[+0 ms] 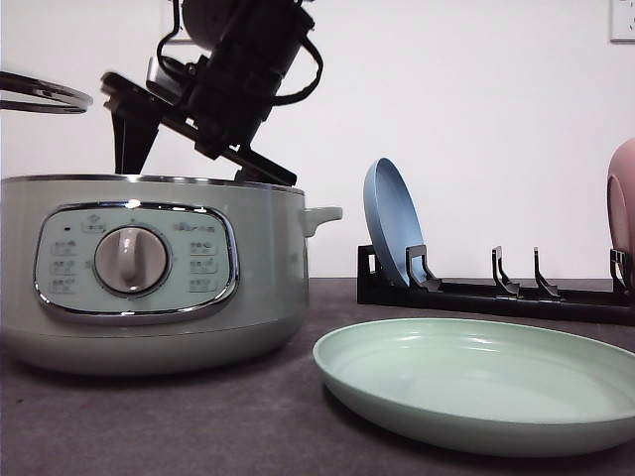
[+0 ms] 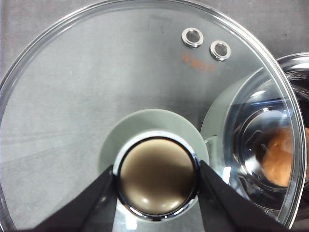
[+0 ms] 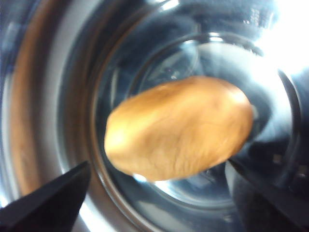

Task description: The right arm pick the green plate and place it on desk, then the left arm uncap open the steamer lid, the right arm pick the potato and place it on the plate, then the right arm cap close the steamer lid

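The steamer lid [image 2: 96, 87] is lifted clear of the steamer [image 1: 149, 268]; only its steel rim [image 1: 40, 96] shows at the upper left of the front view. My left gripper [image 2: 157, 176] is shut on the lid's knob, one jaw on each side. The right arm reaches down into the open pot, and its gripper [image 1: 193, 159] dips behind the rim. In the right wrist view that gripper [image 3: 159, 166] is open, its jaws spread to either side of the orange-brown potato [image 3: 181, 128] lying on the shiny pot bottom. The green plate [image 1: 486, 382] lies flat on the desk [image 1: 198, 426], right of the steamer.
A black dish rack [image 1: 496, 296] stands behind the green plate, with a blue plate [image 1: 394, 220] upright in it and a pink plate [image 1: 622, 198] at the right edge. The steamer's side handle [image 1: 322, 215] points toward the rack.
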